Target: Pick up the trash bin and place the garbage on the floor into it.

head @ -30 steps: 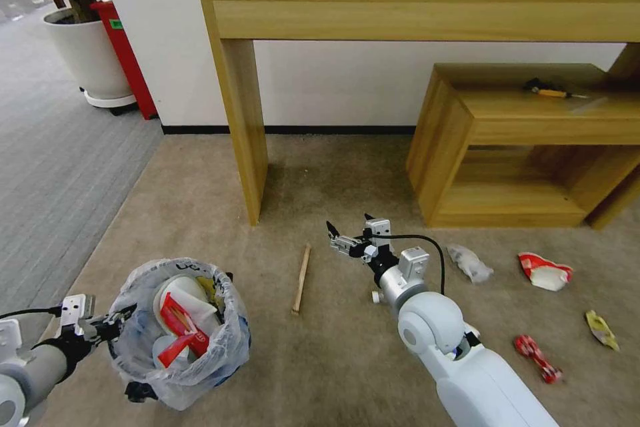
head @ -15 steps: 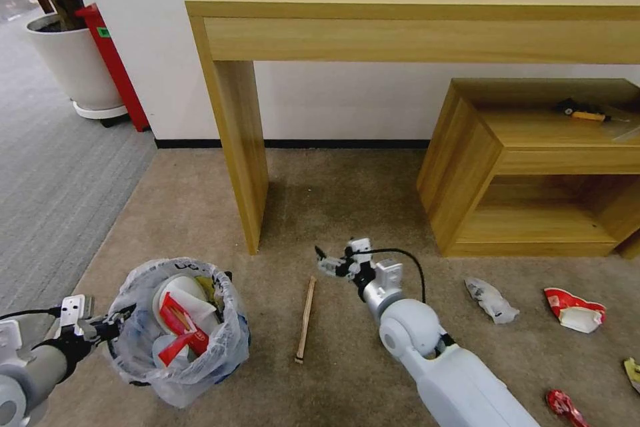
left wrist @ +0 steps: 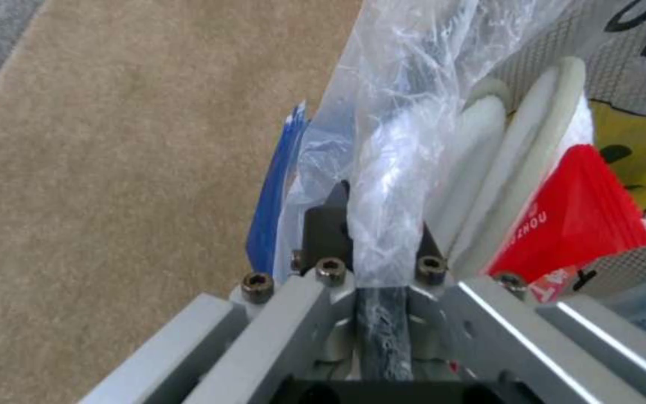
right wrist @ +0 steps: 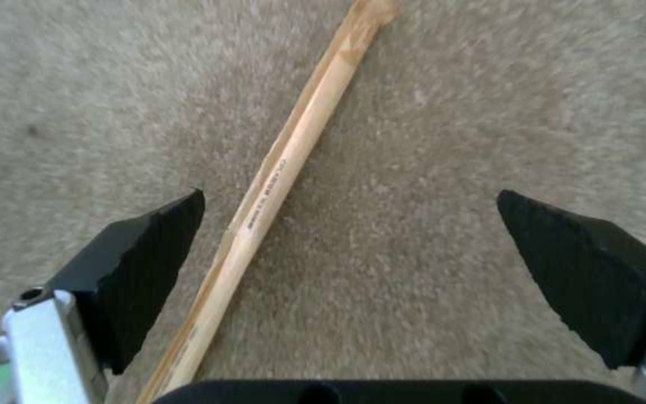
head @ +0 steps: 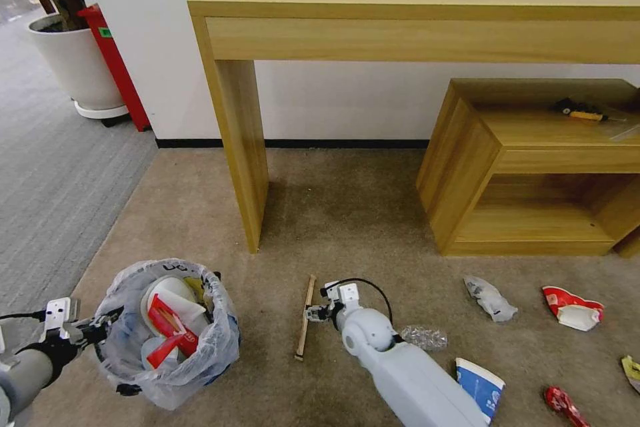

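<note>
Wooden stick (right wrist: 278,185) on the floor (head: 347,213) is framed by the wide-apart right end effector (right wrist: 349,264); the trash bin (head: 167,333) rim is clamped by the left end effector (left wrist: 375,241), kept ready.

The left gripper (head: 100,331) slants diagonally downward, its fingers (left wrist: 328,224) pinched together. The right gripper (right wrist: 353,269) points steeply downward, fingers (right wrist: 147,264) spread wide.

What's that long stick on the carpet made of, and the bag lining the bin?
The stick looks like pale bare wood or bamboo: matte, grainy, with small print along it. The bin liner looks like thin translucent plastic film: glossy and crinkled, and the slippers show through it.
</note>
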